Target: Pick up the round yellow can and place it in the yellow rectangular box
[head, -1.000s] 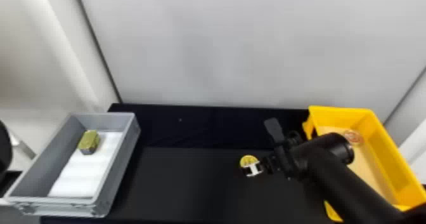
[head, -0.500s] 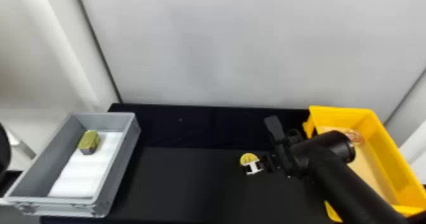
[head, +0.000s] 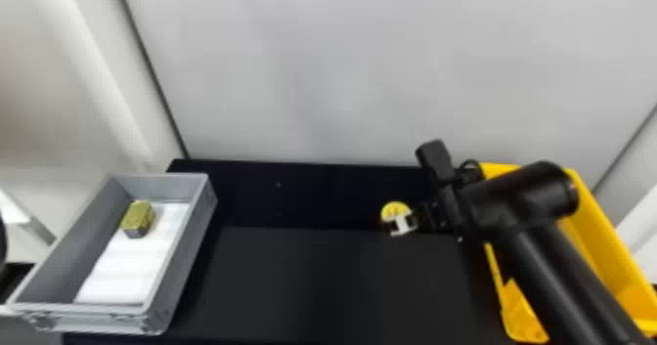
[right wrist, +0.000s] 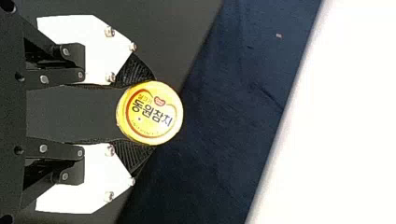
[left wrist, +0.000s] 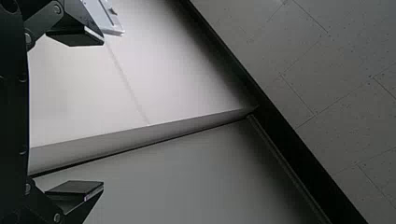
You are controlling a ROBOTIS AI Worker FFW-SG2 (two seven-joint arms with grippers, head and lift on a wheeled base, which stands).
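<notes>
In the head view my right gripper is over the dark table, holding the round yellow can left of the yellow rectangular box. My right arm hides part of that box. The right wrist view has the right gripper shut on the can, one finger pad pressed to each side near the tips, with the printed lid facing the camera. My left gripper, in the left wrist view, is open with nothing between its fingers.
A grey box stands on the left, with a white liner and a small gold-green block inside. Behind the dark table rises a pale wall.
Both my right gripper and the yellow can it holds have moved up in the head view and slightly right. The boxes have stayed where they were.
</notes>
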